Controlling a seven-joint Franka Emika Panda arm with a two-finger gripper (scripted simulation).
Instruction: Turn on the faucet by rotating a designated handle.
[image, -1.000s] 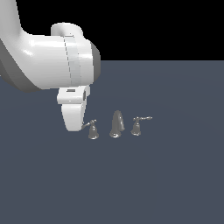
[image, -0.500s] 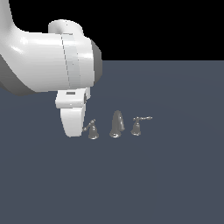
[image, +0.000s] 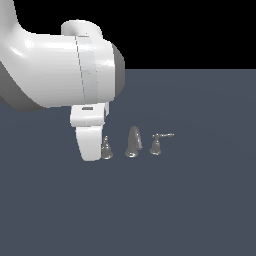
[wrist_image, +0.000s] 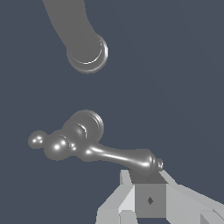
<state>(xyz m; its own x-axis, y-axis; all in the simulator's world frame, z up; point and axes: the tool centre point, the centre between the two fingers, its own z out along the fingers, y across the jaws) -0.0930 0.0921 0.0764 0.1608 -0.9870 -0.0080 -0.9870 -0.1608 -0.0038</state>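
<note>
Handle (wrist_image: 87, 146) lies just beside the gripper (wrist_image: 146, 192), lever tip at its finger; gripper state unclear. Spout (image: 133, 142) and twin handle (image: 156, 144) stand alongside on the desk (image: 200, 200).

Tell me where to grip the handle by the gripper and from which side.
Take the handle by its lever, near the flared free end beside the gripper, not by the cone base. The lever lies nearly level and thin, so a descent from above with one finger on each long side should fit; pressure far from the base probably turns it most easily.
</note>
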